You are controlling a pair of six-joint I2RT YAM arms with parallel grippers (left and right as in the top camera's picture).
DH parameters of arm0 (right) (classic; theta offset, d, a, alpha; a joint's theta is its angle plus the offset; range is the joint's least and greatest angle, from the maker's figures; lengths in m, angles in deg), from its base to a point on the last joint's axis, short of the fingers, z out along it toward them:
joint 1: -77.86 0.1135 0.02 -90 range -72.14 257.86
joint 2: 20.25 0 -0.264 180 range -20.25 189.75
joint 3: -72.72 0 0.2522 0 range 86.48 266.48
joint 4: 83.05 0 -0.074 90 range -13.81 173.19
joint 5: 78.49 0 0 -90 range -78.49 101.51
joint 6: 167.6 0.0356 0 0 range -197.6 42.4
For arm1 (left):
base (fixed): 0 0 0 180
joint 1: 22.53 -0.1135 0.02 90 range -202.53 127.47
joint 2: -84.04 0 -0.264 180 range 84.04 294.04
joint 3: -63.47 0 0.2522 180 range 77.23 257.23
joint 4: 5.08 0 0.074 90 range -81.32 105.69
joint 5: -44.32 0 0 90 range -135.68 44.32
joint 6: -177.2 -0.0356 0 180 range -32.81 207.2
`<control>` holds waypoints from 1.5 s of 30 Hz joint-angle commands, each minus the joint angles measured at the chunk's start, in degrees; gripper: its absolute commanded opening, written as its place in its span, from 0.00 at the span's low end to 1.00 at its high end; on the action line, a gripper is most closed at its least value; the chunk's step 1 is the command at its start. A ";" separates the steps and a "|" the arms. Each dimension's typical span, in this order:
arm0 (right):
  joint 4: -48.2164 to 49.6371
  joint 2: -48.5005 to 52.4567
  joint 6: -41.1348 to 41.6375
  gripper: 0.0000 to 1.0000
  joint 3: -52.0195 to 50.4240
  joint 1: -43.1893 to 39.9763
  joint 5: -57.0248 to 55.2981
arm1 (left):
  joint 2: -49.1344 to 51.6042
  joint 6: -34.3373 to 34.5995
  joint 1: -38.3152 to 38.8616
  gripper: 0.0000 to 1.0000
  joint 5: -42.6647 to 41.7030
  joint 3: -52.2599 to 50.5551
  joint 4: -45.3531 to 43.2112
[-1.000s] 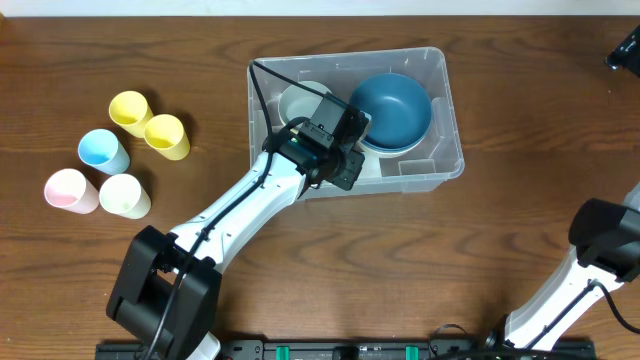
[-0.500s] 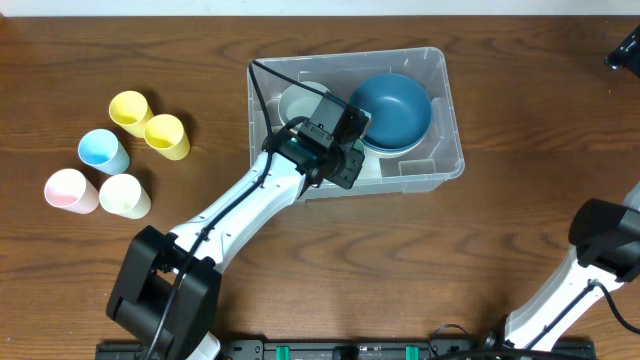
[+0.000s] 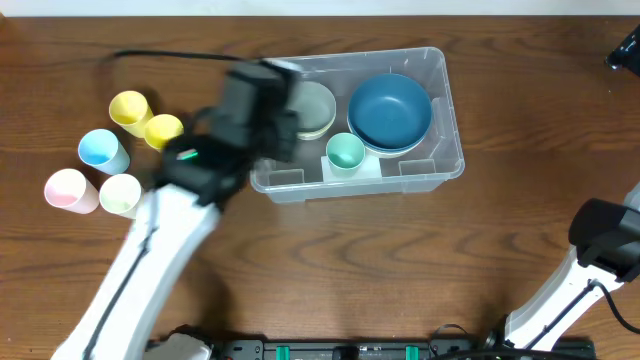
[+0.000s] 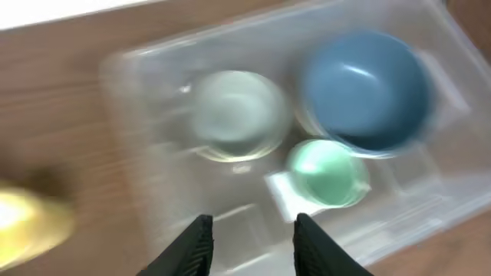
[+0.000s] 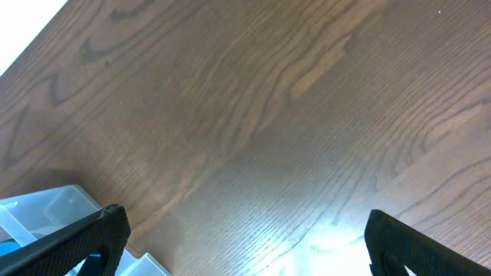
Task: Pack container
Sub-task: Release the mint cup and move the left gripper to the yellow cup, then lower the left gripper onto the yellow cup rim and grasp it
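My left tool (image 4: 252, 219) hangs above the container's (image 3: 414, 166) near-left side, its fingers apart with nothing between them. The container sits at the middle of the worktop (image 3: 330, 250). It is a clear rectangular bin with rounded corners and a rim, holding a blue bowl (image 3: 390, 108), a pale bowl (image 3: 312, 108) and a green cup (image 3: 345, 152) standing in front between them. My right tool (image 5: 245, 245) is spread wide over bare wood, well apart from the bin. A second ago the left tool was down inside the front left of the bin; now it has lifted out leftward, blurred, and the green cup shows.
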 commanded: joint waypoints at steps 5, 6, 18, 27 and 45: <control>-0.17 -0.07 0.92 0.99 0.33 -0.26 -0.20 | -0.44 1.90 -15.74 0.36 9.94 0.11 6.97; -0.17 -0.07 0.92 0.99 0.33 -0.26 -0.22 | 0.39 1.84 -17.46 0.36 8.70 0.07 6.97; -0.17 -0.07 0.92 0.99 0.33 -0.26 -0.20 | 18.21 -3.63 -22.86 0.35 2.97 0.00 2.60; -0.17 -0.07 0.92 0.99 0.33 -0.26 -0.22 | 26.23 -3.76 -24.87 0.35 5.51 0.00 -0.22; -0.17 -0.07 0.92 0.99 0.33 -0.26 -0.22 | 28.85 -3.85 -29.53 0.26 4.59 -0.13 -3.17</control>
